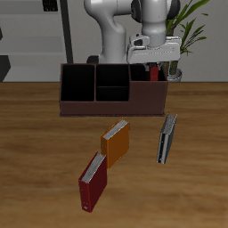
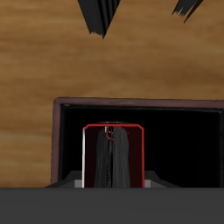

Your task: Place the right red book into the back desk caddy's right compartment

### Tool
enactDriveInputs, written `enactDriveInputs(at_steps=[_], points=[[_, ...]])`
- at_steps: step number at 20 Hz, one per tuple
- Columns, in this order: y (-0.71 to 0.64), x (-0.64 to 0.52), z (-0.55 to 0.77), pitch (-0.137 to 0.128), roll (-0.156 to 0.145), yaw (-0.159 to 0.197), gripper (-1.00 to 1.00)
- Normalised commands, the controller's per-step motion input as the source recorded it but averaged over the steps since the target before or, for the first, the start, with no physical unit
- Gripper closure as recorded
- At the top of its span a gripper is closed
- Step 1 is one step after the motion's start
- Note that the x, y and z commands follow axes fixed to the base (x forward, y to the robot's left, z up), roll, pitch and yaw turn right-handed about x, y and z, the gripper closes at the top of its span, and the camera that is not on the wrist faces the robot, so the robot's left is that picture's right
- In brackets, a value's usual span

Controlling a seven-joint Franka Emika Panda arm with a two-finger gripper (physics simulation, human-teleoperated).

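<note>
Exterior view: you see the whole table — the back desk caddy (image 1: 113,90) near the table's back edge, with the gripper (image 1: 153,64) hanging over one end of it.
Wrist view only: you look straight down the right red book (image 2: 114,156) into the right compartment (image 2: 184,144), black inside, its brown rim framing the book.
Jaws: clenched on the right red book — it sits upright between them, above that end section.
Book's look: dark red cover edges around grey-white pages; in the exterior view only a sliver of red (image 1: 153,71) shows below the fingers.
Rest of table: an orange book (image 1: 116,142) mid-table, a dark grey book (image 1: 166,138) beside it, and a second red book (image 1: 93,181) near the table's front edge — only the dark grey one appears in the wrist view.
</note>
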Motion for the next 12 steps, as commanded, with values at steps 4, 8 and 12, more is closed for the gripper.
enactDriveInputs(at_steps=[4, 8, 12], points=[[0.17, -0.1, -0.33, 0.046, 0.067, 0.027, 1.0], [0.05, -0.07, -0.15, 0.041, 0.058, 0.018, -1.0], [-0.08, -0.03, 0.04, 0.002, -0.006, -0.007, -1.0]])
